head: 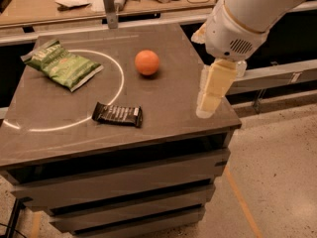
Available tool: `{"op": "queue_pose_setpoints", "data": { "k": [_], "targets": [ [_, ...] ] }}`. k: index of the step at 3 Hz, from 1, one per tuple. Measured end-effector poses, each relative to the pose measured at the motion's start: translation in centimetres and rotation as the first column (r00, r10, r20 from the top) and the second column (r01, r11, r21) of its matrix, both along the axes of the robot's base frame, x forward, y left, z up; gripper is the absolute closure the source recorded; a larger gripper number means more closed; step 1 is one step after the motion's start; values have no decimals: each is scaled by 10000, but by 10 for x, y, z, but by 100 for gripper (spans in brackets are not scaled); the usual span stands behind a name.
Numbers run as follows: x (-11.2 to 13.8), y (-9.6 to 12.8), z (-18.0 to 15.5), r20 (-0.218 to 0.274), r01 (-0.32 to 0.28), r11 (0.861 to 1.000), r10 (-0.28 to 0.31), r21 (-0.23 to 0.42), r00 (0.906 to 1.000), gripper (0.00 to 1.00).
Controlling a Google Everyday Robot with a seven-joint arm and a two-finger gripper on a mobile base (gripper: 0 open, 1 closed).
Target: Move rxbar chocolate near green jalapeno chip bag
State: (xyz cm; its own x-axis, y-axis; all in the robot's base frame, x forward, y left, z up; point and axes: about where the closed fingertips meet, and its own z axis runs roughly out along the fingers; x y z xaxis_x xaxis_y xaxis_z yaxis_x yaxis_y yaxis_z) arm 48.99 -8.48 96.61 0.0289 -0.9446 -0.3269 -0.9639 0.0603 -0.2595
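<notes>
The rxbar chocolate (118,114) is a flat dark bar with pale lettering, lying on the dark table top (168,98) near its front middle. The green jalapeno chip bag (62,63) lies at the back left of the table, on a pale circle line. My gripper (209,94) hangs from the white arm at the table's right side, pointing down over the front right corner, well right of the bar. It holds nothing.
An orange ball (147,62) sits at the back middle of the table, between bag and gripper. A cluttered wooden bench (74,4) runs behind the table. The table's right edge drops to a speckled floor (277,172).
</notes>
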Motion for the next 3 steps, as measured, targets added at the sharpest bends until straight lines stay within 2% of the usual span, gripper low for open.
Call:
{"op": "queue_pose_setpoints", "data": {
  "k": [1, 2, 3],
  "targets": [
    [2, 69, -11, -304, -976, 9943, 989, 437, 9946, 0],
    [-1, 105, -22, -636, -1352, 9892, 1387, 561, 9883, 0],
    [-11, 128, -36, -1096, -1246, 9908, 1298, 527, 9855, 0]
  ]
}}
